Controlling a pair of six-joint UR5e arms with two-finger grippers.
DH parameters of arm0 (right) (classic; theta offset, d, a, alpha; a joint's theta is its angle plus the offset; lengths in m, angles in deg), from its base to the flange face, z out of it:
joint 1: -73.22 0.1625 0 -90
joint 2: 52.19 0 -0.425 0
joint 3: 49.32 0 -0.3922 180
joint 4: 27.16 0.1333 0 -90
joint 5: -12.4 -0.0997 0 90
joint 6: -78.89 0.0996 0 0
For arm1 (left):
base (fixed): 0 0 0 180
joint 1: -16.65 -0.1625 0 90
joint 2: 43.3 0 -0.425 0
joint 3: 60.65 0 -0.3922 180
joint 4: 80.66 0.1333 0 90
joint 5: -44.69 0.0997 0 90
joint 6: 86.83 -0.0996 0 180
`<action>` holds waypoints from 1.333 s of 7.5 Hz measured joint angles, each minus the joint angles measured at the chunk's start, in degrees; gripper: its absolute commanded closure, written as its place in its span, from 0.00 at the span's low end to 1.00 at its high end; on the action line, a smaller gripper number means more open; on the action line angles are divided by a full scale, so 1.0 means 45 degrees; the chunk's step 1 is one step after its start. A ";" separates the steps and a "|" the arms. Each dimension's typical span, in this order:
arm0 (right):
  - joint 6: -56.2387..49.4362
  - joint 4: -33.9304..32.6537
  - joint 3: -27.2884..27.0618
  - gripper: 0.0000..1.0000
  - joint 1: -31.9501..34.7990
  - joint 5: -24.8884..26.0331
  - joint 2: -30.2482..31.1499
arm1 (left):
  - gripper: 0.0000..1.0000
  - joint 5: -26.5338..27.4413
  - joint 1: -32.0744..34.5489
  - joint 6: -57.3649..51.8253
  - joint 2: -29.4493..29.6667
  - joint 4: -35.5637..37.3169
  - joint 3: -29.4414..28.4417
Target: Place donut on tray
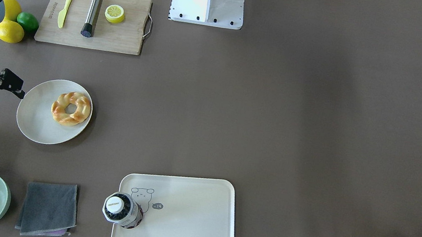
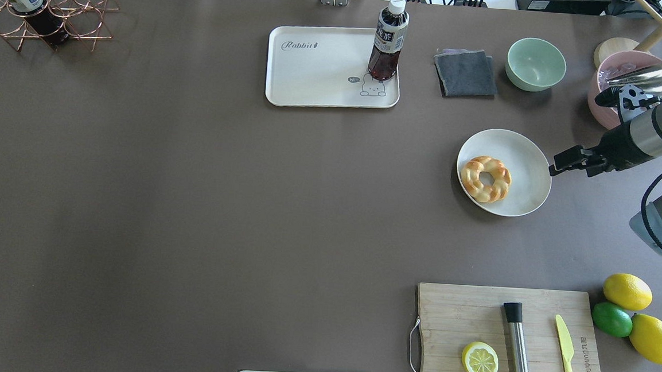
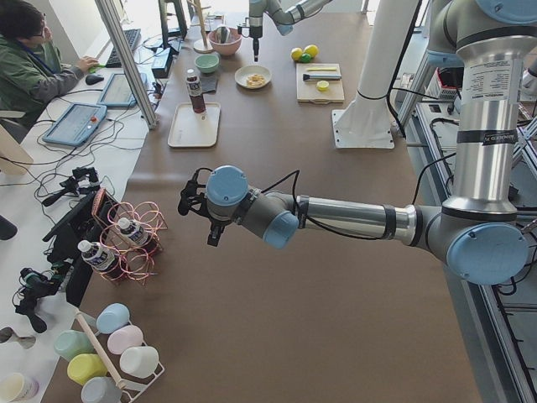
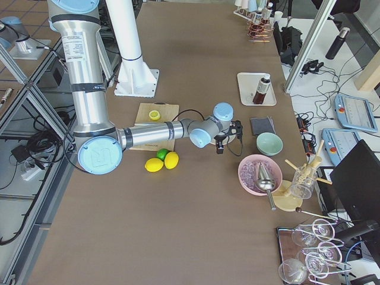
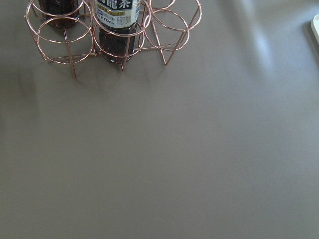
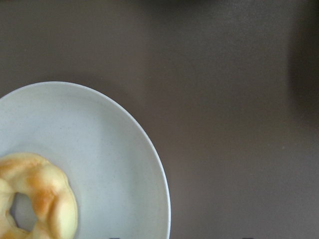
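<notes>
Working outward from the robot in the overhead view, the cutting board [image 2: 461, 315] comes first; the print by its 3 o'clock edge is too small for us to read. Beyond it the donut [image 2: 485, 179] lies on the round plate [image 2: 525, 157], toward the plate's 8 o'clock side. The right gripper [image 2: 559, 164] hovers just off the 3 o'clock rim, jaws apart and empty. The left gripper [image 3: 195, 204] is open. Farthest, at the plate's 10 o'clock, the tray [image 2: 315, 70] has a bottle [image 2: 387, 40] on its 2 o'clock corner. We judge that a low reach could nudge the plate, a hard pinch could squash the donut, and a careless set-down could topple the bottle. The tray reads "Rabbit" and the bottle cap "SUNTORY".
</notes>
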 measured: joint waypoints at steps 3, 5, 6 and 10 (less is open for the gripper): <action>0.2430 0.1134 0.0496 0.32 -0.0676 0.0543 -0.0430 | 0.02 0.0033 -0.0024 0.0081 -0.0016 -0.0130 -0.0027; 0.2733 0.1192 0.0513 0.41 -0.0836 0.0835 -0.0246 | 0.02 0.0035 -0.0025 0.0089 -0.0009 -0.0136 -0.0032; 0.2758 0.1191 0.0523 0.47 -0.0855 0.0961 -0.0149 | 0.02 0.0035 -0.0026 0.0087 -0.0003 -0.0136 -0.0032; 0.3047 0.1199 0.0523 1.00 -0.0965 0.1204 -0.0028 | 0.02 0.0035 -0.0026 0.0093 -0.0073 -0.0308 0.0004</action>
